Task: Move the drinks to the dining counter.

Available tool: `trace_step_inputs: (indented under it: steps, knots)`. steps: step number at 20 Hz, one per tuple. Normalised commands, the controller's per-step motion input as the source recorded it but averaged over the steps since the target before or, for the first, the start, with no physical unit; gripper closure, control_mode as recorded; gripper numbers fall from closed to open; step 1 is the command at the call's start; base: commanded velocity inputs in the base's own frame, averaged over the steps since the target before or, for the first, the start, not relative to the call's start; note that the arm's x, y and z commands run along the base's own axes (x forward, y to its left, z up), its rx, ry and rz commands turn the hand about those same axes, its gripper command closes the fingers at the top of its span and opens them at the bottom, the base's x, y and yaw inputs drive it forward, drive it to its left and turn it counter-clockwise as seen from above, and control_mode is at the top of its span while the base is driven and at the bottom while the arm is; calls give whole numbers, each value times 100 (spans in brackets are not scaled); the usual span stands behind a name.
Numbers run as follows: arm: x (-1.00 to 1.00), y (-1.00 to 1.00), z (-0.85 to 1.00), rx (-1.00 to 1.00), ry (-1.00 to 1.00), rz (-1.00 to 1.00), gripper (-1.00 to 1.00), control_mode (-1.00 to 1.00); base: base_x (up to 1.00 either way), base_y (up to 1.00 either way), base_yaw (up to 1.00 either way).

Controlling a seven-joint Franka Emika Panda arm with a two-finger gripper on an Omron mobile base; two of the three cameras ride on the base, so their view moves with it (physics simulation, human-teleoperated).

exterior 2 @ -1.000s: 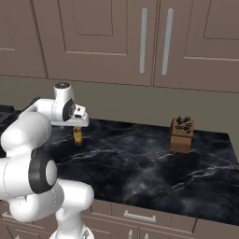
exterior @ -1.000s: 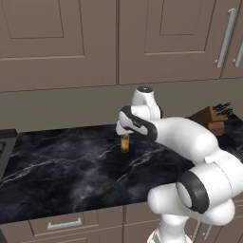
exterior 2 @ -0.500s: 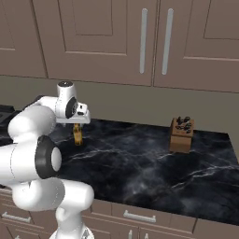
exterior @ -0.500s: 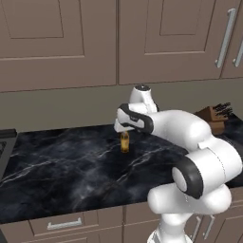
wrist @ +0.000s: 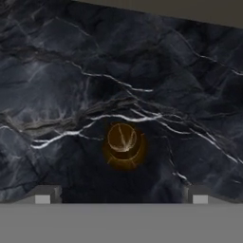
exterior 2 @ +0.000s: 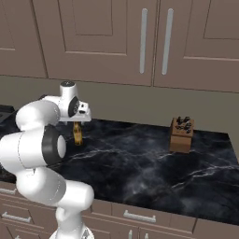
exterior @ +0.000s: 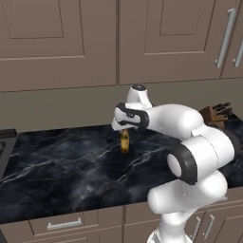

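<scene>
The amber beer bottle's (exterior: 124, 141) neck was hidden behind the gripper (exterior: 125, 129). The stove (exterior: 5, 142) was cut off at the left edge. The knife block's (exterior: 216, 115) base hid behind the arm.

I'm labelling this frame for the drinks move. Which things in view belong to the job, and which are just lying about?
Belongs to the job:
- amber beer bottle, upright on the marble
- gripper, directly above the bottle, jaws wide open

Just lying about:
- knife block, off to the right on the same marble worktop
- wall cabinets behind
</scene>
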Motion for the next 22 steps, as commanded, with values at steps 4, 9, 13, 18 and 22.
trace_step_inputs:
  steps: [4,9,13,18,22]
  knots:
    - [32,11,-10,0,0,2,-100,-100,0,0,0]
    - [29,2,-12,0,0,2,-100,-100,0,0,0]
    - [17,0,-11,0,0,3,-100,-100,0,0,0]
    - [7,0,-14,0,0,3,-100,-100,0,0,0]
    - [0,0,-19,0,0,3,-100,-100,0,0,0]
